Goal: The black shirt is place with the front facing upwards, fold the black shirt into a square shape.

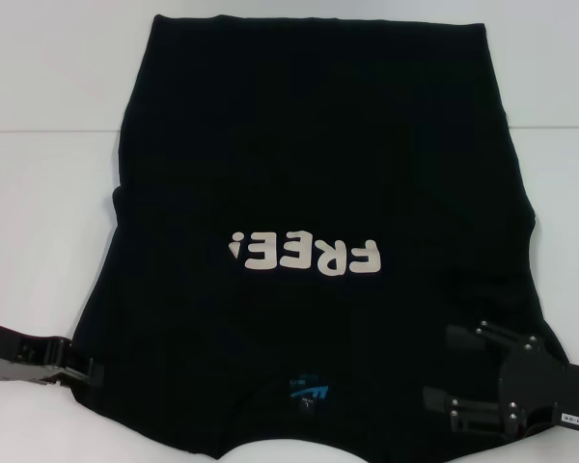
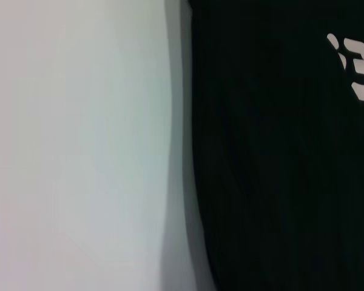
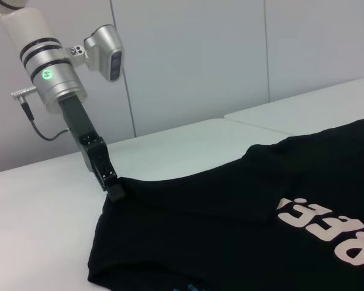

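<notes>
The black shirt [image 1: 309, 164] lies flat on the white table [image 1: 39, 212], front up, with the white letters "FREE!" [image 1: 304, 256] and the blue neck label [image 1: 307, 391] towards me. Its sleeves look folded in. My left gripper [image 1: 85, 371] is at the shirt's near left corner and closing on its edge, still partly open; the right wrist view shows it at that corner [image 3: 112, 189]. My right gripper [image 1: 438, 367] is open over the shirt's near right shoulder, holding nothing. The left wrist view shows the shirt's side edge [image 2: 279, 182].
The white table runs bare to the left and right of the shirt. A seam between two tabletops [image 1: 48, 129] crosses at the back. A white wall [image 3: 200, 60] stands beyond the table.
</notes>
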You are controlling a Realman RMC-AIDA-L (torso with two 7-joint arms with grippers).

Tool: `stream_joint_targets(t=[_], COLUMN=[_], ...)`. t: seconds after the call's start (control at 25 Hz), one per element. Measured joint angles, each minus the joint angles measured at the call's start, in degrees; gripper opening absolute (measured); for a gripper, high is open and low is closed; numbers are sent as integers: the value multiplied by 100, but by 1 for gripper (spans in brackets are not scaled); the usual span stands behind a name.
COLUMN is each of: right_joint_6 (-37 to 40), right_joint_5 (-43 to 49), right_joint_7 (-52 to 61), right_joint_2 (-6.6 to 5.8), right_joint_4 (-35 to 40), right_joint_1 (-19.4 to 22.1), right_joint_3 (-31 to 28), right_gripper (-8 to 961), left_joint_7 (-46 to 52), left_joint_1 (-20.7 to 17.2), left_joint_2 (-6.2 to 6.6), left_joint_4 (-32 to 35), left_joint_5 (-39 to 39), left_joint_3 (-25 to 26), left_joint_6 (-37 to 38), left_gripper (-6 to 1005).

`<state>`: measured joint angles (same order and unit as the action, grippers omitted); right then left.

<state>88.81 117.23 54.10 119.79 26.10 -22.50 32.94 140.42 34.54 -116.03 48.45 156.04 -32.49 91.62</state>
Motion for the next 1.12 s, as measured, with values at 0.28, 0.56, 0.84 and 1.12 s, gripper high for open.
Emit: stream_joint_targets(t=[0.28,0.56,0.84,1.12], right_joint_6=[5,57,504,1122], right_joint_5=[-5,-15,23,318], right_joint_7=[3,62,2335,6423], right_joint_2=[0,0,-80,-871], right_joint_4=[7,25,1176,2220], right_joint_1=[0,3,51,-269], right_joint_3=[-7,-28,-30,-39], right_gripper=[912,912,912,911], left_joint_7=[-4,-89,-116,-479], left_joint_1=[0,-36,-26,29], left_joint_2=[-7,-20,-7,-26], left_joint_4=[16,101,204,251], left_joint_5=[5,-17,-40,-146], left_joint_3=[-52,-46,-3,17], left_joint_6=[-20,55,277,382], left_gripper=[246,17,17,17])
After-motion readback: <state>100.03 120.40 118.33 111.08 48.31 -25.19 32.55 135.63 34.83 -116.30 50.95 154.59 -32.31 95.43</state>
